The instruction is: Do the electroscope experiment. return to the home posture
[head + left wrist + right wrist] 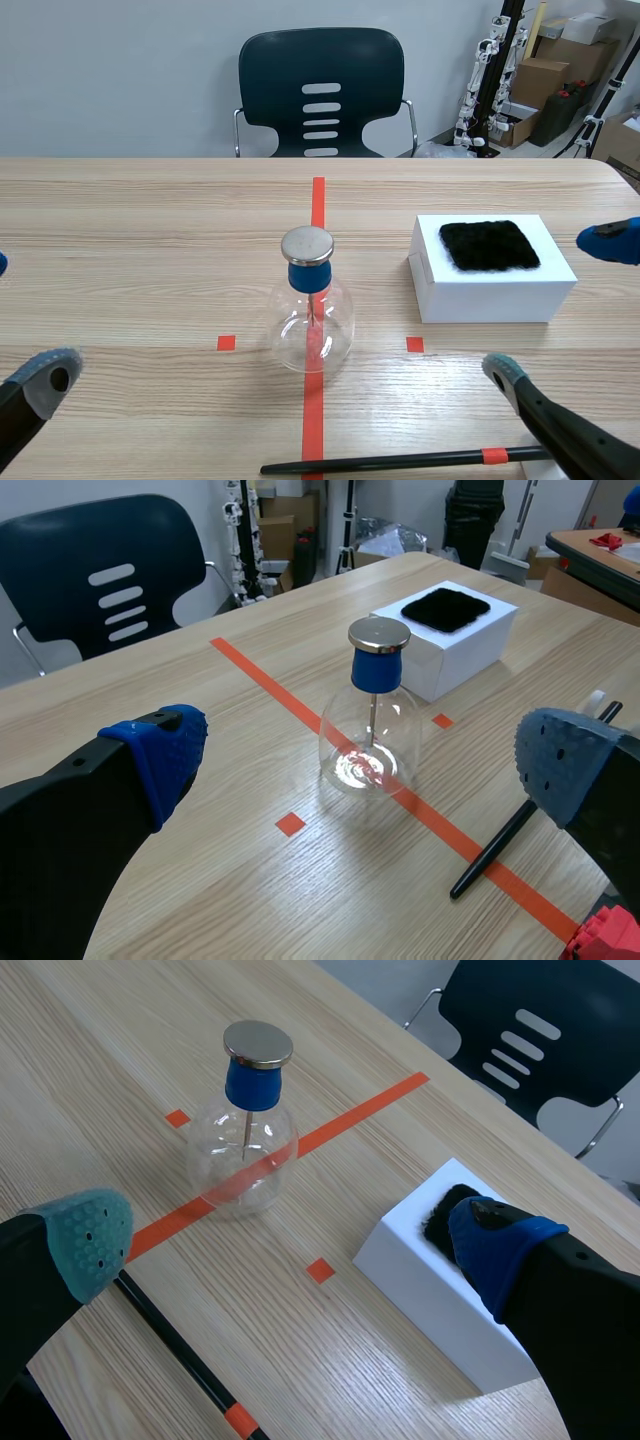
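Note:
The electroscope (311, 305), a clear glass flask with a blue stopper and a metal disc on top, stands upright on the centre tape line. A thin black rod (400, 462) with an orange band lies on the table near the front edge. The white box (492, 285) to the right carries a black fur cloth (488, 245). My left gripper (22, 320) is open low at the left, holding nothing. My right gripper (558, 306) is open at the right, beside the box, also holding nothing. Seen from the left wrist, the flask (370, 730) stands ahead of the open fingers (160, 755). Past the right wrist's fingers (85, 1235) lie the flask (245, 1140) and the rod (180, 1345).
A dark chair (320, 95) stands behind the table's far edge. Cardboard boxes (540, 80) and equipment stand on the floor at the back right. The table's rounded corner is at the far right.

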You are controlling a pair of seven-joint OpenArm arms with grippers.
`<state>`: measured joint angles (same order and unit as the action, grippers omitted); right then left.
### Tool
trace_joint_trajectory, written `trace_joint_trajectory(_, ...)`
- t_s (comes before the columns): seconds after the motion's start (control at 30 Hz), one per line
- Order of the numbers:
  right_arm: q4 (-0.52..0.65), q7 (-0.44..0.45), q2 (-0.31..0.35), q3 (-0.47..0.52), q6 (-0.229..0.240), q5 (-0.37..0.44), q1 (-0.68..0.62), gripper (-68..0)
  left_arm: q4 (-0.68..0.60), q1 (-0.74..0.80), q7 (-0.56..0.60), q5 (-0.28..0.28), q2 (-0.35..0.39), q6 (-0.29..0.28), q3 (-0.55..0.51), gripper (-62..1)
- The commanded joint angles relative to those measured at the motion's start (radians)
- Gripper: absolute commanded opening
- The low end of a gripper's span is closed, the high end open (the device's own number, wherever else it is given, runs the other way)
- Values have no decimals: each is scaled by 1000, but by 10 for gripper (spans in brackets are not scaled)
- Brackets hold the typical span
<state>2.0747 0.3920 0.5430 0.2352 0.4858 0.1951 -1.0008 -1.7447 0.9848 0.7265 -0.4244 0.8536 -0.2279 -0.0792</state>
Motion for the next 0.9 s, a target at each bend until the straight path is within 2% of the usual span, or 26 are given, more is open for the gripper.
trace_joint_trajectory(0.0, 6, 15, 2, 6, -4, 12, 1, 4, -8, 11, 9, -5, -5, 0, 5, 14)
trace_joint_trajectory(0.17, 6, 14, 2, 6, -4, 12, 1, 4, -3, 13, 7, 8, -5, 0, -2, 14)
trace_joint_trajectory(0.3, 6, 14, 2, 6, -4, 12, 1, 4, -3, 15, -6, 45, -5, -5, -20, 14)
trace_joint_trajectory(0.87, 6, 14, 2, 6, -4, 12, 1, 4, -3, 15, -10, 32, -5, -3, -23, 14)
